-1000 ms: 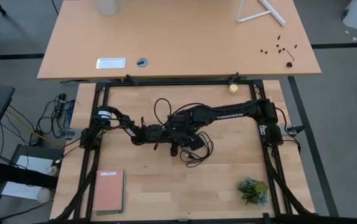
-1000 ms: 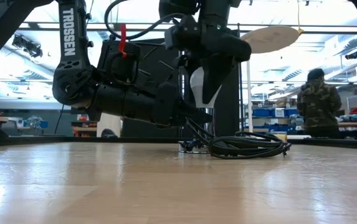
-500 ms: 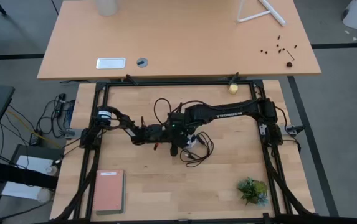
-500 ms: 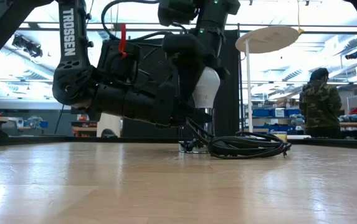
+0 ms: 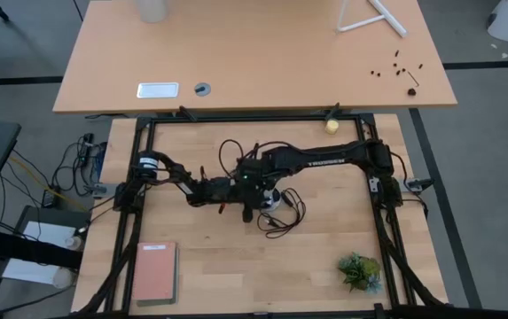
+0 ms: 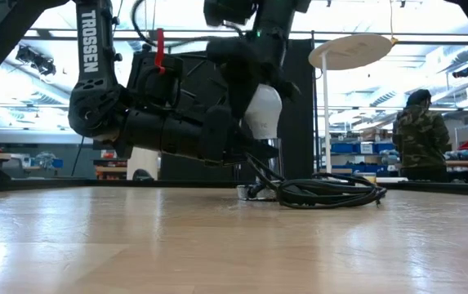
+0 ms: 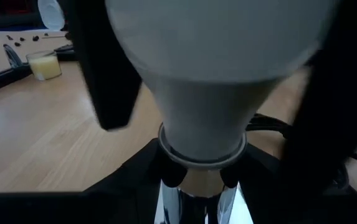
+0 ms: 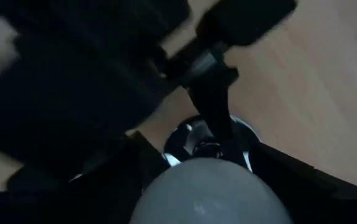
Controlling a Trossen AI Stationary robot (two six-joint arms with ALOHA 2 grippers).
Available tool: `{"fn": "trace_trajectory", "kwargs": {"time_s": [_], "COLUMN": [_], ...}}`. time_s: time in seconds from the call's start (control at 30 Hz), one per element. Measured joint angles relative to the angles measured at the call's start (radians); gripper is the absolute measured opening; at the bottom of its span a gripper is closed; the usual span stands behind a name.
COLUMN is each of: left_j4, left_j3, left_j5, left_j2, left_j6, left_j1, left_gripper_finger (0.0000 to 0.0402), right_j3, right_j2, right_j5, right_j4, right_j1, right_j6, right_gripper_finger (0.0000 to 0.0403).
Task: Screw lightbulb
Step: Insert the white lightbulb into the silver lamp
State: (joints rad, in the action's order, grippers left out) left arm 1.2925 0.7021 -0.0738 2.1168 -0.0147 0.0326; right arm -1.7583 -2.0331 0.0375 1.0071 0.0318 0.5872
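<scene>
— Wooden table [image 5: 324, 266] under a black frame, workshop room behind it. Where's the lightbulb?

— The lightbulb [image 6: 263, 113] sits near the middle of the table, just above the coiled black cord [image 6: 327, 193]. Its round white end is up and its narrow neck points down into the shiny silver socket [image 7: 194, 199], so its long axis stands nearly upright.

— And the grippers?

— The right gripper [image 6: 254, 77] comes down over the bulb from above, its dark fingers on either side of the glass; I can't tell whether they press it. The left gripper [image 7: 197, 180] reaches in low from the side and clamps the socket right under the bulb's neck.

— Any writing?

— "TROSSEN" in white on the arm [image 6: 91, 45] left of the bulb.
</scene>
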Motion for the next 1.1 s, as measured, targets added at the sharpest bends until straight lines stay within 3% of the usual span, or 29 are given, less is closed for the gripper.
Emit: {"fn": "trace_trajectory", "kwargs": {"time_s": [0.5, 0.57, 0.73, 0.83, 0.93, 1.1], "left_j4": [-0.011, -0.011, -0.011, -0.011, -0.011, -0.011], "left_j3": [0.001, 0.001, 0.001, 0.001, 0.001, 0.001], "left_j5": [0.000, 0.001, 0.002, 0.002, 0.004, 0.005], "left_j2": [-0.001, -0.001, 0.000, 0.000, 0.000, 0.000], "left_j6": [0.000, 0.000, 0.003, 0.008, 0.010, 0.012], "left_j1": [0.001, 0.001, 0.001, 0.000, 0.000, 0.000], "left_gripper_finger": [0.0190, 0.0190, 0.0190, 0.0190, 0.0190, 0.0190], "right_j3": [-0.240, -0.279, -0.317, -0.312, -0.283, -0.235], "right_j2": [0.003, 0.005, 0.007, 0.007, 0.008, 0.008], "right_j5": [-0.003, 0.002, 0.043, 0.102, 0.140, 0.116], "right_j4": [0.224, 0.279, 0.372, 0.383, 0.360, 0.362], "right_j1": [0.038, 0.039, 0.008, -0.016, -0.029, -0.030], "right_j6": [-0.210, -0.317, -0.851, -1.087, -1.201, -1.219], "right_gripper_finger": [0.0311, 0.0310, 0.0310, 0.0310, 0.0310, 0.0310]}}
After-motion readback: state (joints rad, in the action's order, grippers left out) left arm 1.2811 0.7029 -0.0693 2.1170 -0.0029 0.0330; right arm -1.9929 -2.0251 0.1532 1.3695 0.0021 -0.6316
